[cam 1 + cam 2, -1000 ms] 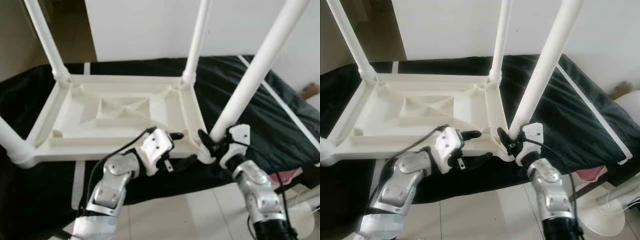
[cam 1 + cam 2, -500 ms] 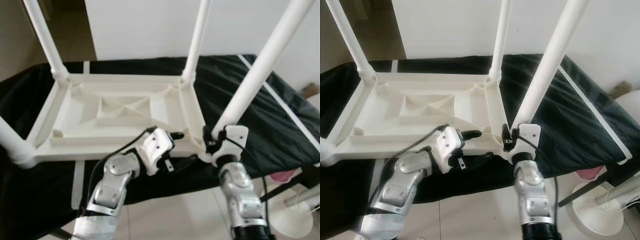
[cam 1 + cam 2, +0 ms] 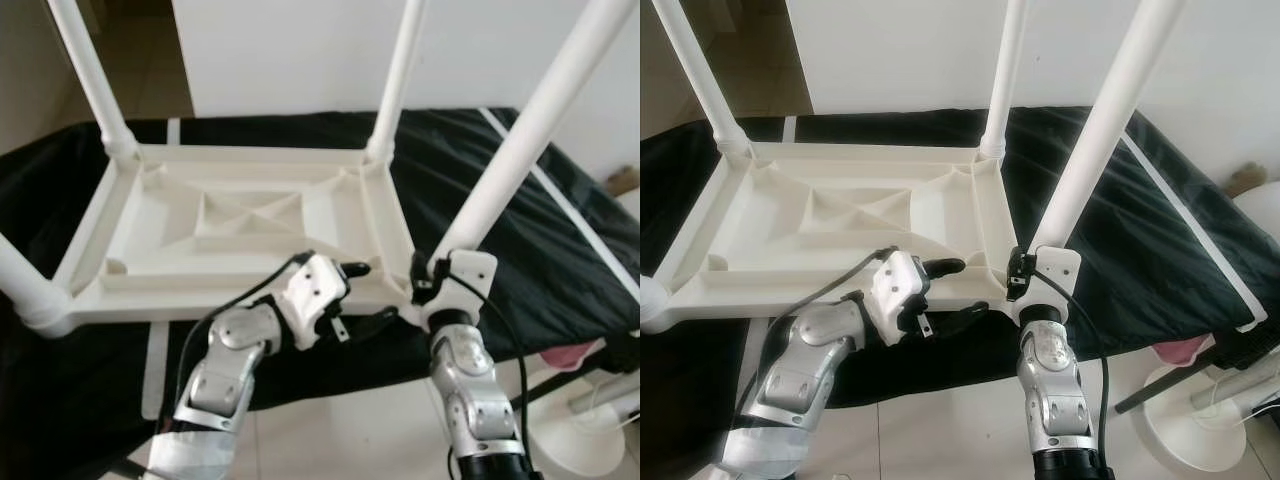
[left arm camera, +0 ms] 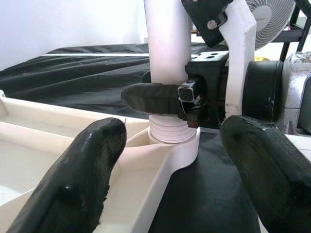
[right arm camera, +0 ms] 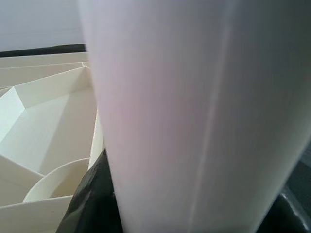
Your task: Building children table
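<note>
A white plastic children's table point(image 3: 240, 225) lies upside down on a bed covered with a black sheet point(image 3: 520, 230), its ribbed underside facing up and its four white legs pointing upward. Two far legs point(image 3: 90, 75) point(image 3: 400, 70) stand in the corner sockets nearest the white wall point(image 3: 300, 50); a third leg point(image 3: 25, 290) shows at the near corner on the robot's left. The near leg point(image 3: 520, 140) on the robot's right rises at a slant from its corner socket point(image 4: 170, 141).

The right claw point(image 3: 432, 278) is at the base of this near leg, just above the socket; its black fingers point(image 4: 150, 98) are pressed against the white tube, pinching it, as the left wrist view shows. In the right wrist view the leg point(image 5: 194, 111) stands directly in front of the camera, with the table's ribbed underside point(image 5: 43, 111) beside it.

The left claw point(image 3: 365, 293) sits at the near rim of the table, beside the same corner. Its fingers point(image 4: 82, 174) are spread: one lies over the table's edge, the other below it, over the black sheet, and they close on nothing.

A white fan point(image 3: 1200, 420) stands on the tiled floor point(image 3: 340, 420) at the robot's right, beside the bed.
</note>
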